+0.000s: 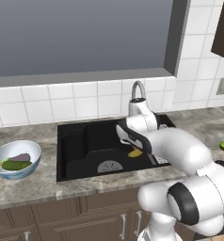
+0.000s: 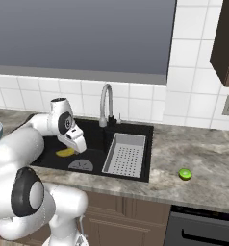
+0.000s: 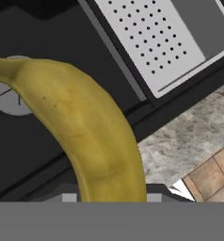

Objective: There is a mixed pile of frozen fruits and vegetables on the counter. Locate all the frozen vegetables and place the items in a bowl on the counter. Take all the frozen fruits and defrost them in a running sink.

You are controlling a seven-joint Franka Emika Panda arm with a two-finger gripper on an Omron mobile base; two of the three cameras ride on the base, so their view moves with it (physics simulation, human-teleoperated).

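Note:
My gripper (image 1: 134, 148) hangs over the black sink (image 1: 81, 141), shut on a small curved yellow banana (image 1: 134, 153). In the right base view the banana (image 2: 65, 153) juts out left of the gripper (image 2: 73, 149), above the sink floor. In the hand view the banana (image 3: 95, 136) runs up from the bottom edge between the fingertips. A small round green lime (image 2: 185, 174) lies on the granite counter (image 2: 203, 149) right of the sink. The pale blue bowl (image 1: 1, 151) at the far left holds the dark green cucumber piece (image 1: 14, 165) and the grey-purple eggplant lump (image 1: 21, 157).
A grey perforated tray (image 2: 125, 153) fills the right part of the basin. The curved chrome faucet (image 2: 106, 103) stands behind it; I see no water stream. A round drain (image 1: 110, 166) lies below the banana. Tiled wall and a window close the back; wooden cabinets run below.

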